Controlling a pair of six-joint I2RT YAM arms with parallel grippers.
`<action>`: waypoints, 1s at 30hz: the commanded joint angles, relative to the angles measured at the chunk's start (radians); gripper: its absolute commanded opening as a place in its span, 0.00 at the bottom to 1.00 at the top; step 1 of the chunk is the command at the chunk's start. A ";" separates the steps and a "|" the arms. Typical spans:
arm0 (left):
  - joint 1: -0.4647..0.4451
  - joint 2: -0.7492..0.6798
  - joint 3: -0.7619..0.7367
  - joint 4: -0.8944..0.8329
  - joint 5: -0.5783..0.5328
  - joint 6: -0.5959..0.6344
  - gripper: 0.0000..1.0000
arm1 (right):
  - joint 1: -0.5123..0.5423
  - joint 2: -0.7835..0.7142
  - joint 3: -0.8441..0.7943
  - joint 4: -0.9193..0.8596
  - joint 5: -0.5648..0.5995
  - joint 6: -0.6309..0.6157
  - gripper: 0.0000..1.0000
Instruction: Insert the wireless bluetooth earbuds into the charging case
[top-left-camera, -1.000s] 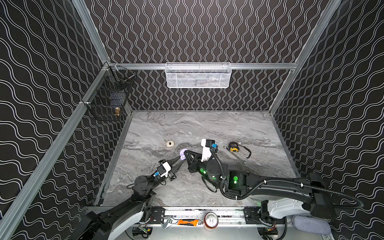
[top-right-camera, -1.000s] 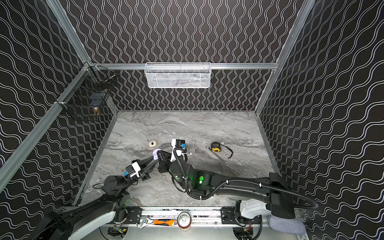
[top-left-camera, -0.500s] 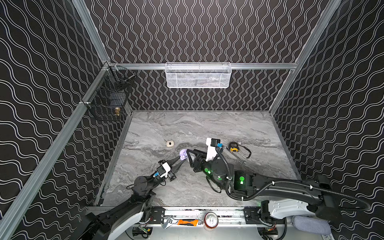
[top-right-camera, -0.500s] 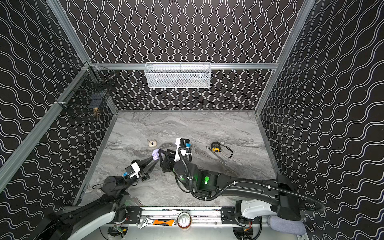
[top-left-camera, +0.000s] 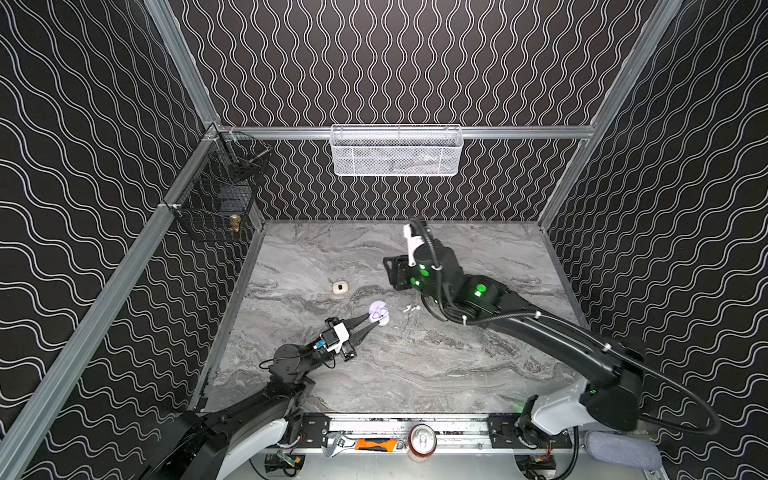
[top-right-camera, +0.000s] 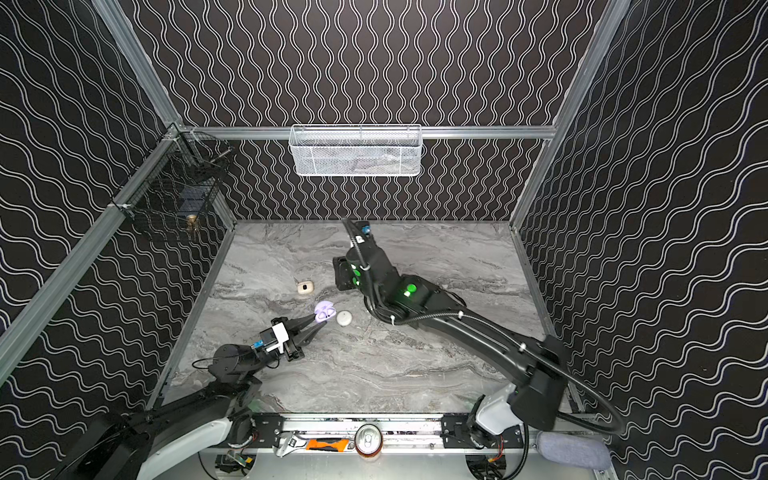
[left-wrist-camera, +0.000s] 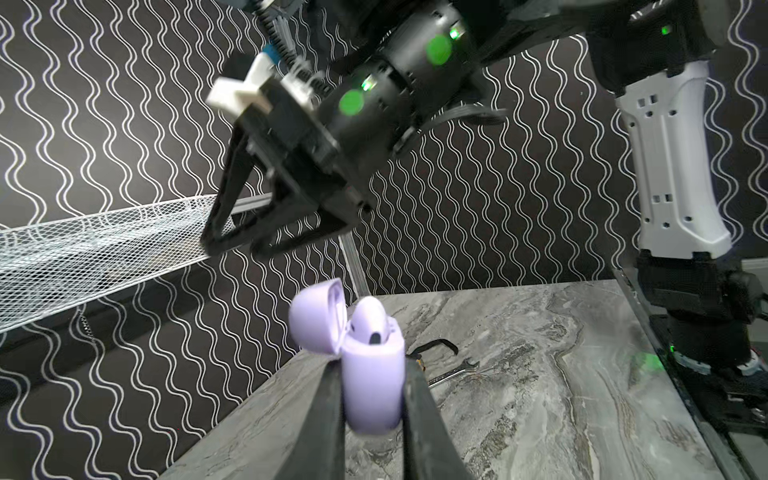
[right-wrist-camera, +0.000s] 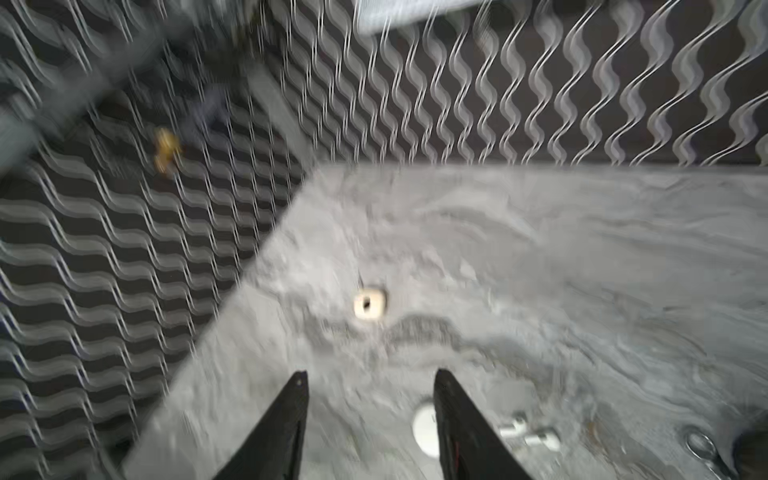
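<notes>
Left gripper (top-left-camera: 372, 321) grips the open lilac charging case (left-wrist-camera: 374, 395); right gripper (right-wrist-camera: 370, 386) is empty.
Left jaws clamped on case body, one lilac earbud (left-wrist-camera: 370, 318) seated inside. White earbuds (top-left-camera: 411, 308) lie beyond on the worktop (top-left-camera: 415, 365). Right jaws apart, touching nothing.

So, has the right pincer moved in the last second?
Yes: the right pincer left the lilac case, lifting rearward, now level with the beige case.

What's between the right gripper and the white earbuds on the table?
Nothing visible. The right gripper hangs open above the table. The white earbuds lie in the open on it, apart from the white case. The left gripper, shut on the lilac case, is off to one side.
</notes>
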 joint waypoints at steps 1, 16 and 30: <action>0.000 0.005 0.013 0.036 0.042 0.004 0.00 | -0.022 0.058 0.065 -0.189 -0.140 -0.109 0.49; 0.000 0.001 0.044 -0.074 0.014 0.021 0.00 | 0.124 -0.105 -0.079 -0.153 -0.195 -0.230 0.43; 0.014 0.128 0.256 -0.576 -0.466 -0.179 0.00 | 0.017 -0.450 -0.403 -0.062 0.140 -0.057 0.52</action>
